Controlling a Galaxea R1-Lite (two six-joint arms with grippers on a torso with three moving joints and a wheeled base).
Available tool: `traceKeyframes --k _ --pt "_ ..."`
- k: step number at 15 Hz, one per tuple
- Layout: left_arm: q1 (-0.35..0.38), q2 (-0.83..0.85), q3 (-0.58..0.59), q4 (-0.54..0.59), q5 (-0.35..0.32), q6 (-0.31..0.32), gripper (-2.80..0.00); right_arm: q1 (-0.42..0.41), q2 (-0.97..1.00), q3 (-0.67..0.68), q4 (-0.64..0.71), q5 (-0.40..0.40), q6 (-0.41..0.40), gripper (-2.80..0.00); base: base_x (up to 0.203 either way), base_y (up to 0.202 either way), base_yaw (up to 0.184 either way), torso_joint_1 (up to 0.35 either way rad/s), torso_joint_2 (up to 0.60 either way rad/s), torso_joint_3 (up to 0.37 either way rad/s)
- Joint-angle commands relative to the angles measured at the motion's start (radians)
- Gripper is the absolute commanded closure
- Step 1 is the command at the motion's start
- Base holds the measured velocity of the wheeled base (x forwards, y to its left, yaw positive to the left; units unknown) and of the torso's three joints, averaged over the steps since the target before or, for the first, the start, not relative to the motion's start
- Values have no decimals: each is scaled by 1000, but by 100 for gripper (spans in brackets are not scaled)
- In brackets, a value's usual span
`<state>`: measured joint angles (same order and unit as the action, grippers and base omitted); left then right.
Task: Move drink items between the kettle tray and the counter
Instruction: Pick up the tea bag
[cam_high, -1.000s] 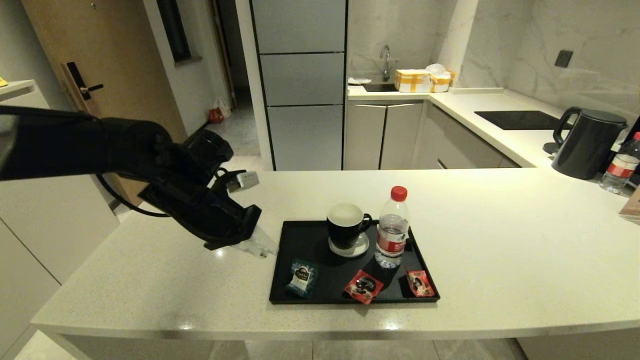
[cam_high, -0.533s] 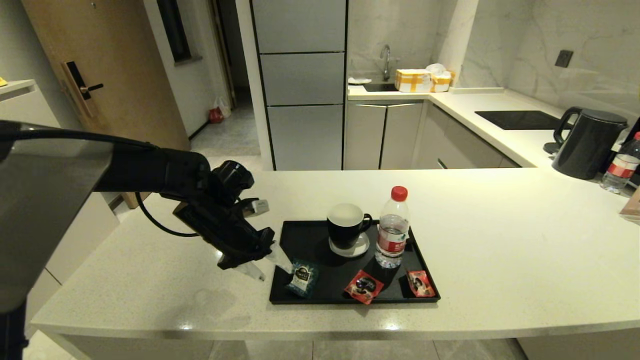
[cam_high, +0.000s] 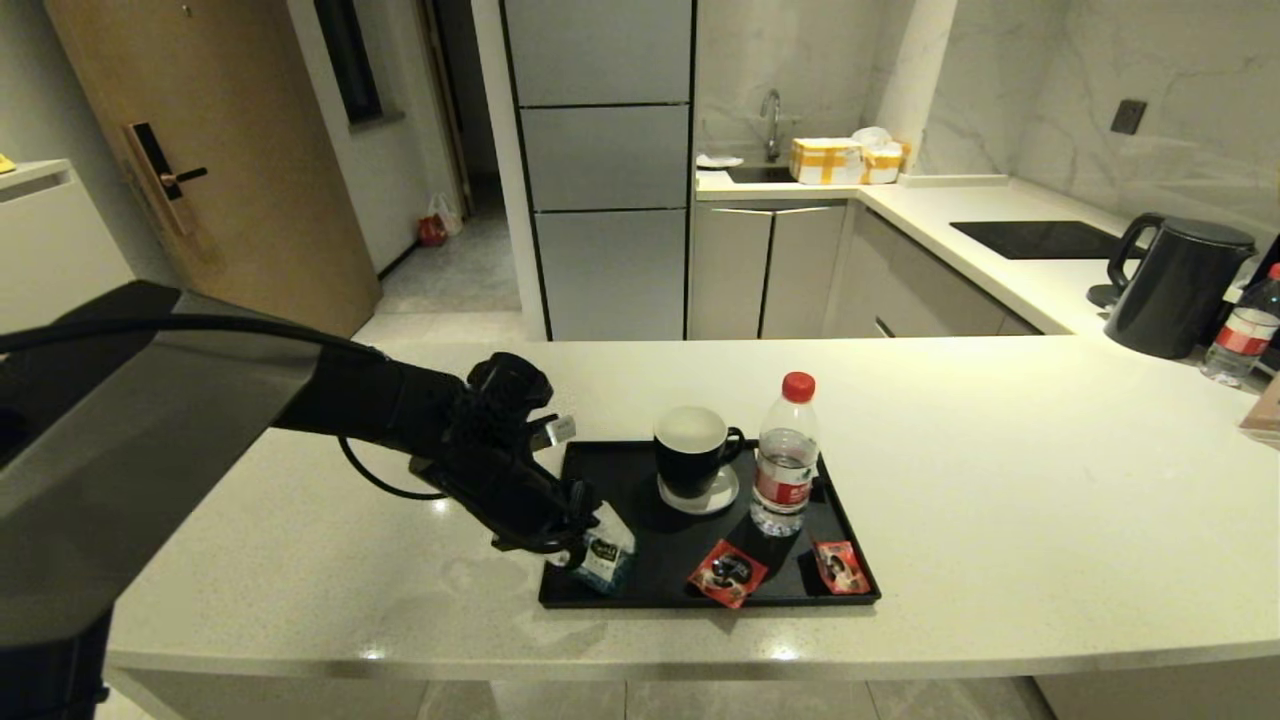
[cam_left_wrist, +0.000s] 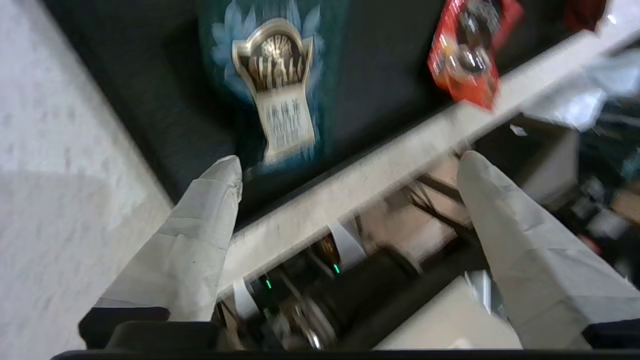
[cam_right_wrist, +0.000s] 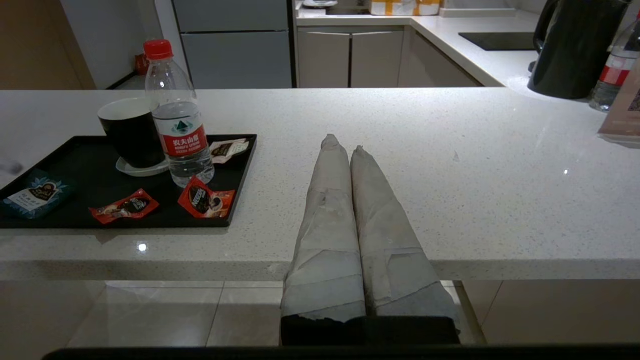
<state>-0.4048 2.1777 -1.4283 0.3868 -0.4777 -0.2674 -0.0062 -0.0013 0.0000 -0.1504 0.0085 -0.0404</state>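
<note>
Spanning the whole foreground, the pale speckled table (cam_high: 1000, 500) carries the kettle tray (cam_high: 610, 480), a flat black rectangle with a low rim lying near the table's front edge. On that tray a black mug (cam_high: 692, 452) sits on a small saucer, with the water bottle (cam_high: 785, 458) standing upright just beside it on the robot's right. Two red sachets (cam_high: 727, 573) lie flat along the tray's front part, and the teal sachet (cam_high: 604, 553) lies in the front left corner. The left pincer (cam_high: 585, 530) reaches in from the left over that corner, its two wrapped fingers (cam_left_wrist: 200, 235) spread wide apart; in the left wrist view the teal sachet lies just ahead of the fingertips and toward one finger, not yet between them, and whether either tip touches it cannot be told. The right pincer (cam_right_wrist: 341, 143) hangs low before the table's front edge, well apart from the tray, its fingers pressed together on nothing.
</note>
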Motion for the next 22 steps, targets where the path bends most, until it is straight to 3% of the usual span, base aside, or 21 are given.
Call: traceKeyframes --k 1,3,12,13,14,18,22 --pt "-9 11 34 -76 35 -15 -280 0 1 40 -1 1 -1 0 0 0 0 0 0 0" --pt "-38 39 65 -153 144 -32 -280 0 1 40 -1 1 -1 0 0 0 0 0 0 0" --pt "-40 50 45 -154 154 -50 -280 0 1 40 -1 1 -1 0 0 0 0 0 0 0" --pt "-40 50 45 -154 154 -50 -34 0 1 40 -1 1 -1 0 0 0 0 0 0 0" --pt "-49 53 45 -154 156 -50 0 0 1 40 -1 1 -1 0 0 0 0 0 0 0" --pt "-64 62 35 -154 204 -59 0 0 1 40 -1 1 -1 0 0 0 0 0 0 0" --pt "-65 65 34 -154 208 -59 0 0 1 40 -1 1 -1 0 0 0 0 0 0 0"
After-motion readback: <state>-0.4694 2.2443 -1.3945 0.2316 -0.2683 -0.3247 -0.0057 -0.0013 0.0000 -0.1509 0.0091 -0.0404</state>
